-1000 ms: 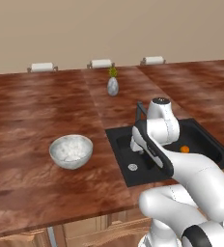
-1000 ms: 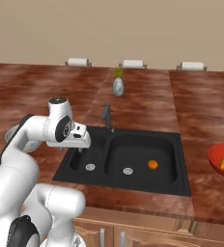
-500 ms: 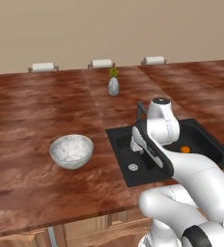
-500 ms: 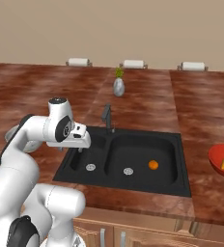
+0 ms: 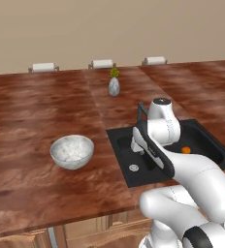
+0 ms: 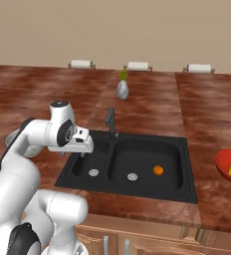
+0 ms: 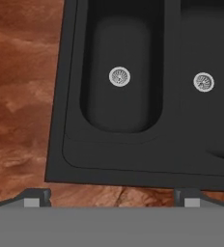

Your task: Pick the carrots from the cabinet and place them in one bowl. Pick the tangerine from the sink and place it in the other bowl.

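My gripper (image 7: 112,195) hangs wide apart, holding nothing, over the sink's (image 6: 187,172) left basin; the tangerine (image 6: 158,170) lies in the right basin.

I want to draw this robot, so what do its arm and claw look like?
The arm is glossy white, made of fat rounded tube segments like a bendy sausage. Dark grey rings and round caps mark the joints, with a black cuff near the base. The claw has two small dark fingertips with pale grey pads. No cables can be seen.
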You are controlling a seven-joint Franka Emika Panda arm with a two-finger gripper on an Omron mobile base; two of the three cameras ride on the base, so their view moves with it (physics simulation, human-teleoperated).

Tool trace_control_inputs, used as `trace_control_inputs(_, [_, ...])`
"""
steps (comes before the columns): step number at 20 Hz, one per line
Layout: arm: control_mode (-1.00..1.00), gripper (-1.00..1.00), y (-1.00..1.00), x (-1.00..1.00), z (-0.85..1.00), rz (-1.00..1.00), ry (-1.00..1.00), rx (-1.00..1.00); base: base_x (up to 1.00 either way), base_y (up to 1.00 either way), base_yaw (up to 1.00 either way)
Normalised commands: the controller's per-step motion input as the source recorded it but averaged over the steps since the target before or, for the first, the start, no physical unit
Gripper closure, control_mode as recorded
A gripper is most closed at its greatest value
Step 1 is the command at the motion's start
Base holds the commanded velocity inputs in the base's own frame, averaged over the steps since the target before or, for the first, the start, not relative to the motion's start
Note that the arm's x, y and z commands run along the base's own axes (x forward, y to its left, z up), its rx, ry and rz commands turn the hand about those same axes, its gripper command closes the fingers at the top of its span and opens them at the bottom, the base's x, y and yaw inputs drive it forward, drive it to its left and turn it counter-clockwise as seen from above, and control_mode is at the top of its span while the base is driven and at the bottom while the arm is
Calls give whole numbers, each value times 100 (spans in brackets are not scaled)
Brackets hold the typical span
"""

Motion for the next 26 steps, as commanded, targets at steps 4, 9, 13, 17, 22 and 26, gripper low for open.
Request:
trace_control_inputs(4, [-100, -100, 0, 0, 0, 0, 0, 0, 0, 0, 0])
trace_control_inputs(9, [-100, -100, -6, 0, 11, -9, 0, 0, 0, 0, 0])
trace_control_inputs(13, [-100, -100, -24, 0, 18, -14, 0, 0, 0, 0, 0])
trace_control_inputs(17, [-100, -100, -27, 0, 13, -20, 0, 0, 0, 0, 0])
trace_control_inputs(22, [-100, -100, -41, 0, 3, -12, 3, 0, 0, 0, 0])
trace_control_inputs(26, [-100, -100, -45, 0, 0, -4, 1, 0, 0, 0, 0])
